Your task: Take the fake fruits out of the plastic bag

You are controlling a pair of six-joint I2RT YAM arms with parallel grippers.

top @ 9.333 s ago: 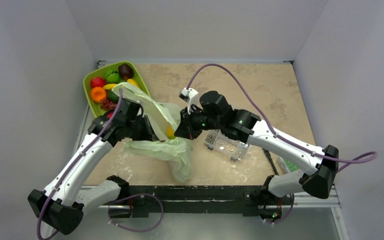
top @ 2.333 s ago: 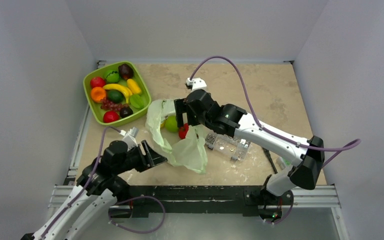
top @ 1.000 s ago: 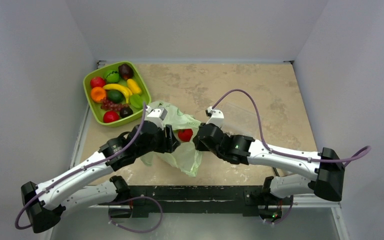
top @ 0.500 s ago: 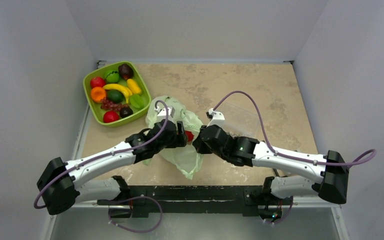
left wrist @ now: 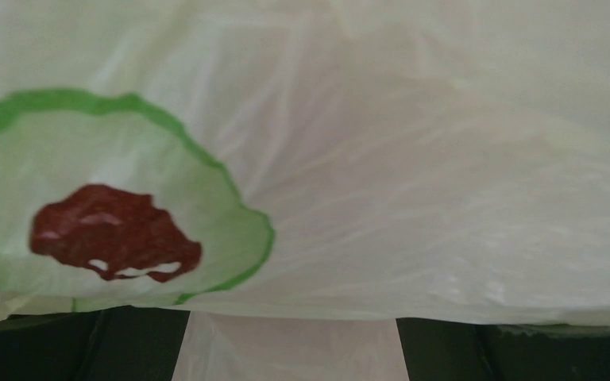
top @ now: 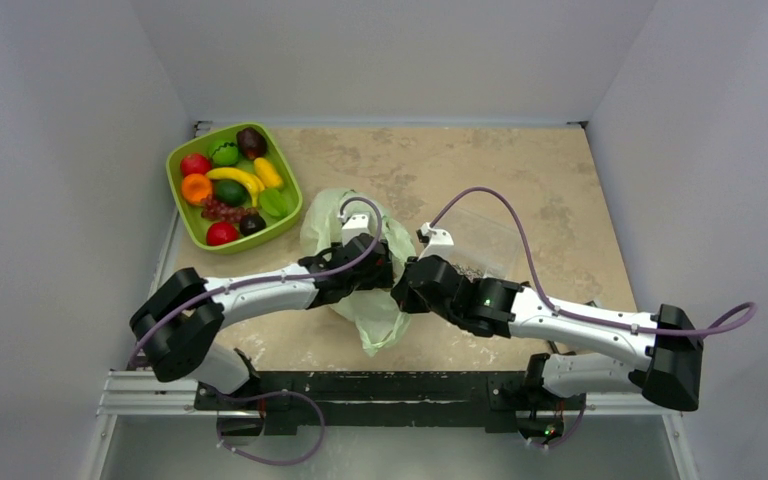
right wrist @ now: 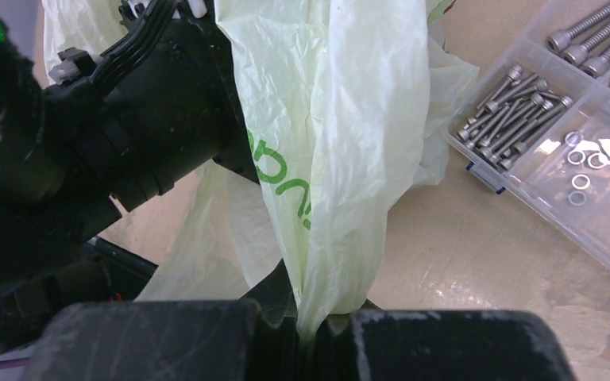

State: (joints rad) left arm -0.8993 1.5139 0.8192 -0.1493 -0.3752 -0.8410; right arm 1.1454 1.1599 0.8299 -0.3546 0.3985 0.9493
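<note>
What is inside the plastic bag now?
No fruit shows in the bag in any view. The plastic bag is crumpled and the left gripper covers its middle; the left wrist camera sees only film with an avocado print. Its contents are covered.

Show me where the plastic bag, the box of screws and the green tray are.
plastic bag [right wrist: 341, 119]: right wrist view, crinkled middle fold.
box of screws [right wrist: 600, 218]: right wrist view, bare compartment floor.
green tray [top: 184, 212]: top external view, left rim.
</note>
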